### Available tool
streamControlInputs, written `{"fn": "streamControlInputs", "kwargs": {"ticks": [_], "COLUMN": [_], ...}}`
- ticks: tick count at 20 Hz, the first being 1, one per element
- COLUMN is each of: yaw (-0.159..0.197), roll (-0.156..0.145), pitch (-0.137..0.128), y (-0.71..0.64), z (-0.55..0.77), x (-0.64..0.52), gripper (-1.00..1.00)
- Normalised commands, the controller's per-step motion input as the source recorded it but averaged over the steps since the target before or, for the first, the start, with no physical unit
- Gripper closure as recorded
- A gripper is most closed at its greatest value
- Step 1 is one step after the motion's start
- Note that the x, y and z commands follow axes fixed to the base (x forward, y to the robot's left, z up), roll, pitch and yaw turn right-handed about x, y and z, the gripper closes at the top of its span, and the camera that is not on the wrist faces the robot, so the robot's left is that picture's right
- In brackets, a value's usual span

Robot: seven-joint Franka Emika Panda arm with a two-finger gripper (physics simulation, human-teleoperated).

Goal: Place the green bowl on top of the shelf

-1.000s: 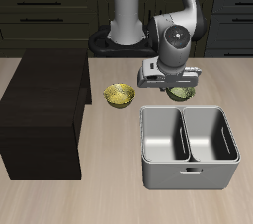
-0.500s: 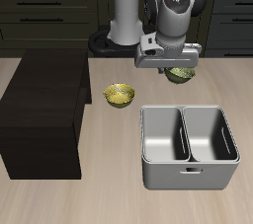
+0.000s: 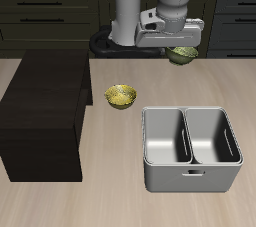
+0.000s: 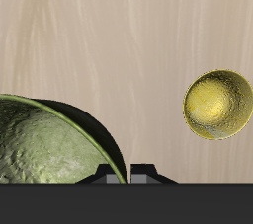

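Note:
My gripper [image 3: 181,51] is shut on the rim of the green bowl [image 3: 183,55] and holds it high above the table, behind the grey bin. In the wrist view the olive-green bowl [image 4: 44,144] hangs close under the fingers [image 4: 145,173], with its mottled inside showing. The shelf [image 3: 45,111], a large dark brown box with a flat top, stands on the table well off to the side of the gripper with its top about level with the bowl's rim. Nothing lies on its top.
A brighter yellow bowl [image 3: 121,96] sits on the table between the shelf and the bin, and shows in the wrist view [image 4: 217,104] far below. A grey two-compartment metal bin [image 3: 190,148] stands near the table's front edge.
The gripper has risen steadily with the green bowl, from just above the table behind the bin to well above it. The yellow bowl, shelf and bin have not moved.

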Motion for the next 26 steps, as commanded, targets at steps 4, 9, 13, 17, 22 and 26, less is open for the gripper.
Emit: {"fn": "streamControlInputs", "kwargs": {"ticks": [4,9,13,17,22,26], "yaw": [0.001,0.005,-0.002,-0.022,-0.015,0.004], "roll": [-0.014,-0.010,0.006,-0.005,-0.013,-0.022], "pitch": [-0.078,-0.035,-0.055,-0.063,-0.060,0.028], "y": [-0.08,-0.04,-0.05,-0.09,-0.10,-0.18], "z": [0.44,0.22,0.35,0.46,0.30,-0.02], "x": [-0.06,-0.08,-0.13,-0.15,-0.11,0.09], "gripper": [1.00,1.00,1.00,1.00,1.00,1.00]}}
